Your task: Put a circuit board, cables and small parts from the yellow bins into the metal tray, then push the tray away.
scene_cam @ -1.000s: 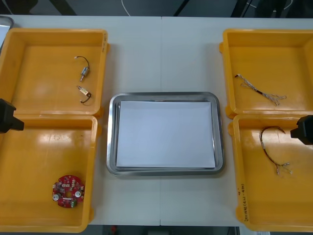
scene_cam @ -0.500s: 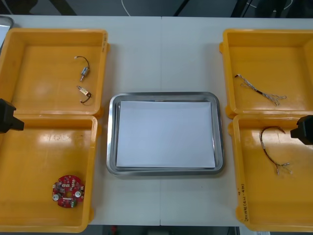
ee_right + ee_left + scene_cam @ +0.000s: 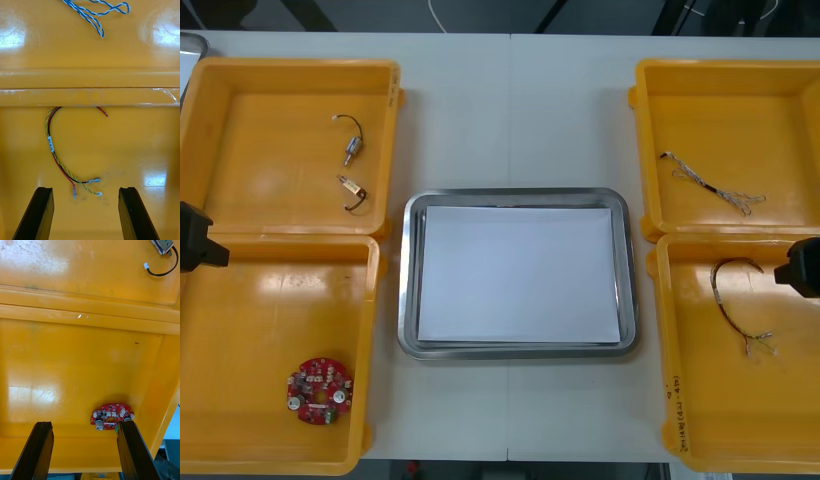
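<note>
Layout: metal tray (image 3: 408, 270) sits mid-table (image 3: 510, 110), between the two pairs of yellow bins. Judged reason: either arm can reach it from its own side. Tray holds a white sheet (image 3: 520, 272) and none of the task's items; nothing loaded yet.

Bins, one kind of item each:
- far left bin (image 3: 240, 130): two small metal parts (image 3: 352, 150) with black leads, near its right wall, one just nearer than the other.
- near left bin (image 3: 270, 310): one round red circuit board (image 3: 319, 391), flat, toward the near wall.
- far right bin (image 3: 740, 110): twisted blue and white cable (image 3: 710, 184), lying loose on the floor.
- near right bin (image 3: 710, 400): red and yellow cable (image 3: 735, 305), curved, terminal ends toward the near side.

Left gripper (image 3: 84, 425) hangs over the near left bin about midway between its side walls, fingers spread wide, nothing between them. The board lies beyond the tips, closer to one finger than centred; some lining-up looks needed before a grasp.

Right gripper (image 3: 85, 189) hangs over the near right bin about midway between its side walls, fingers likewise wide and empty. The cable's terminal ends fall between the two fingers, just past the tips. Judged: this arm is well placed for a first pick.
</note>
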Robot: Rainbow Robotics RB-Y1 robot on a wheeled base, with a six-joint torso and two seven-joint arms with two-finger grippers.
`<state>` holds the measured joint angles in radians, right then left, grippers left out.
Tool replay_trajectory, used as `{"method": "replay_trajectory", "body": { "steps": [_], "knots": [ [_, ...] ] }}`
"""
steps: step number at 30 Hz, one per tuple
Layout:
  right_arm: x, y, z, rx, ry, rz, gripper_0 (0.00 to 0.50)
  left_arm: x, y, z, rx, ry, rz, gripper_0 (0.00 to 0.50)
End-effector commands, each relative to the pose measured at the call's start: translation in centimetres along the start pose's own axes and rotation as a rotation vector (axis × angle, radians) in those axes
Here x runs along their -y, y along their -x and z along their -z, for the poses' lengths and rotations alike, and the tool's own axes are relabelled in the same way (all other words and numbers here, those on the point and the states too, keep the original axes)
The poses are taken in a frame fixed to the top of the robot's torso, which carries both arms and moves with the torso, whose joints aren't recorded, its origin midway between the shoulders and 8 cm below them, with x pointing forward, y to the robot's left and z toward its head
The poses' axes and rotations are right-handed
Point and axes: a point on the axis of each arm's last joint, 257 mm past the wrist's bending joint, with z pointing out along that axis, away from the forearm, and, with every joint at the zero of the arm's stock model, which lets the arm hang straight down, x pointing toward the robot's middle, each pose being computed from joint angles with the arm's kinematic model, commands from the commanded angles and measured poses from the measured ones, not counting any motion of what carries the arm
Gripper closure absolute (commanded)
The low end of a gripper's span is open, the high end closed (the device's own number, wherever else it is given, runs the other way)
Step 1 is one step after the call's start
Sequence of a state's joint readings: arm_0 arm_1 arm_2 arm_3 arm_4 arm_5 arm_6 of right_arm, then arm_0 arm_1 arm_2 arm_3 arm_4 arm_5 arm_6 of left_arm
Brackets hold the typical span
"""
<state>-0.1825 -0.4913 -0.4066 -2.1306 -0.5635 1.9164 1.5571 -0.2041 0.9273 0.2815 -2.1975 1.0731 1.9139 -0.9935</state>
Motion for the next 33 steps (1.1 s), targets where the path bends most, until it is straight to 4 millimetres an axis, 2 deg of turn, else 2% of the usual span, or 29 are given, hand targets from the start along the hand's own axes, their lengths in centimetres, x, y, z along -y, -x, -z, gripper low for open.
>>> {"method": "replay_trajectory", "body": {
  "steps": [1,10,21,24,33],
  "knots": [
    [0.4,-0.9,0.1,-0.014,-0.016,-0.006,0.0,-1.0,-1.6,-0.4,-0.038,0.028,0.029,0.0],
    [-0.7,-2.8,-0.5,-0.041,0.007,-0.002,0.0,-0.8,-2.3,-0.3,-0.051,0.027,0.013,0.0],
    [-2.5,-5.3,-1.4,-0.073,0.037,-0.012,0.0,0.4,-5.1,-1.5,-0.045,-0.005,-0.019,0.0],
    [-2.9,-5.5,-1.6,-0.077,0.041,-0.009,0.0,0.7,-5.6,-1.7,-0.037,-0.014,-0.026,0.0],
    [-4.7,-3.8,-2.7,-0.014,0.047,0.027,0.0,1.8,-7.7,-3.1,0.002,-0.065,-0.032,0.0]
  ]
}}
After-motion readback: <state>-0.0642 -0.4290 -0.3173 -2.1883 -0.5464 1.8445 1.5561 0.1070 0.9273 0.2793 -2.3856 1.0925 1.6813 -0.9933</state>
